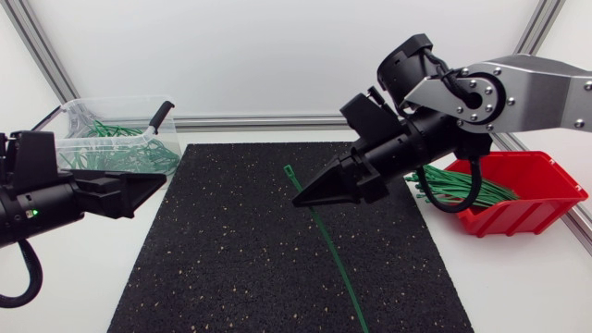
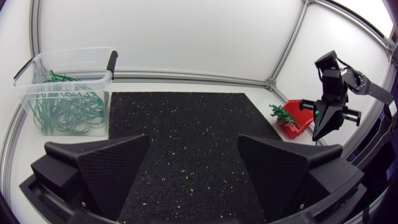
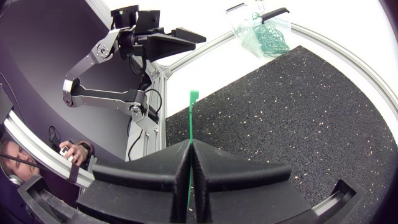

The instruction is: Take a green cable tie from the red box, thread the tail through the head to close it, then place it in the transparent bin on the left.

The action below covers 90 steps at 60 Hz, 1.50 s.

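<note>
Above the black mat [image 1: 231,268], the right gripper [image 1: 301,199] pinched one green cable tie [image 1: 326,239], out of the red box [image 1: 532,203] but not yet looped; left gripper [image 2: 193,142] gaped empty, transparent bin [image 1: 69,139] drop pending.

White table [image 1: 83,298] bears a black speckled mat [image 1: 240,250], a transparent bin [image 1: 79,117] and a red box [image 1: 518,215]

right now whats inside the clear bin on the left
A tangled heap of green cable ties lies in the lower part of the transparent bin. Nothing else shows through its walls. Whatever is beneath the heap is covered by it.
</note>
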Tool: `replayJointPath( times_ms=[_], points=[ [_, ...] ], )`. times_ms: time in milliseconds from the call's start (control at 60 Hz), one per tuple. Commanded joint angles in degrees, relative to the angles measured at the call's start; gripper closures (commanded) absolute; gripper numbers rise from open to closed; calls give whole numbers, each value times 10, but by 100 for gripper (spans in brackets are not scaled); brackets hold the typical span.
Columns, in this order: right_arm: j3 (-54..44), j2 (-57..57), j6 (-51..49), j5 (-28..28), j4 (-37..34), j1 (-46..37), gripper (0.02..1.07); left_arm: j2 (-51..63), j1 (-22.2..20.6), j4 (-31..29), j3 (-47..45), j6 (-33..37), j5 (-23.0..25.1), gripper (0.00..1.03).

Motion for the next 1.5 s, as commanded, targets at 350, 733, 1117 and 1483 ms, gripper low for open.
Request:
replayJointPath(
  times_ms=[350,733,1117,1483],
  points=[
    [-44,28,56,-3,94,-4,101,185,-4,3,85,113,326,7],
    [-108,-12,132,9,241,3,101,267,-96,13,157,98,397,5],
    [-129,-50,181,10,303,9,101,345,-178,48,203,91,411,5],
    [-156,-65,247,9,365,3,101,370,-213,138,223,-20,411,12]
  ],
)
